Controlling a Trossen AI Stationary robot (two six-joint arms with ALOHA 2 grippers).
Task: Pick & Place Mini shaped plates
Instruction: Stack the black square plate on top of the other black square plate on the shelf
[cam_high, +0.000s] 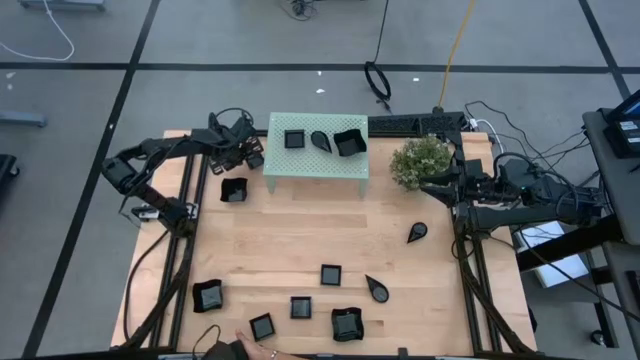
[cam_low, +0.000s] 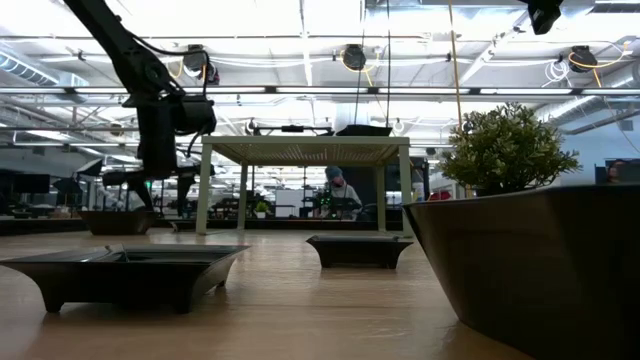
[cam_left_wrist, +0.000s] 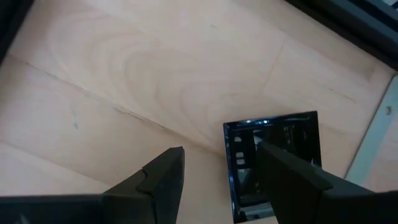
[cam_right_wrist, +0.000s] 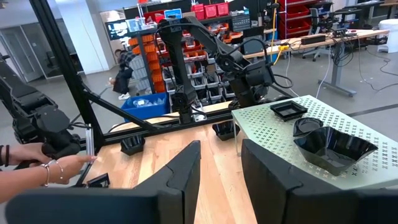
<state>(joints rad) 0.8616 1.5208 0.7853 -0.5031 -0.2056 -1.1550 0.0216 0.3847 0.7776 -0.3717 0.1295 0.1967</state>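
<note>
- Left gripper (cam_high: 243, 152) hangs above the counter (cam_high: 300, 230) near its far left corner, just left of the stand (cam_high: 316, 170); its fingers (cam_left_wrist: 163, 180) are spread, grasping nothing
- The left wrist view shows a square plate (cam_left_wrist: 273, 155) lying on the wood below those fingers, one finger across its near part
- Right gripper (cam_high: 440, 186) waits at the right edge by the plant (cam_high: 420, 160); its fingers (cam_right_wrist: 186, 171) stand parted with nothing between them
- High view: three plates (cam_high: 322, 140) on the stand (a square, a teardrop, a larger curved one); one plate (cam_high: 234, 190) left of the stand; a teardrop (cam_high: 417, 233) near the right edge
- More plates (cam_high: 330, 273) lie scattered along the near edge, another teardrop (cam_high: 378, 290) among them
- A person's hand (cam_high: 255, 350) shows at the near edge; the right wrist view shows a hand (cam_right_wrist: 56, 167) with a bracelet, beside a small plate
- Low view alone shows the stand's legs from the side, a big plate (cam_low: 125, 270) close in front and another plate (cam_low: 360, 248) under the stand's span
- A dark curved dish (cam_low: 540, 260) fills that view's near right and blocks the counter behind it
- No writing can be read
</note>
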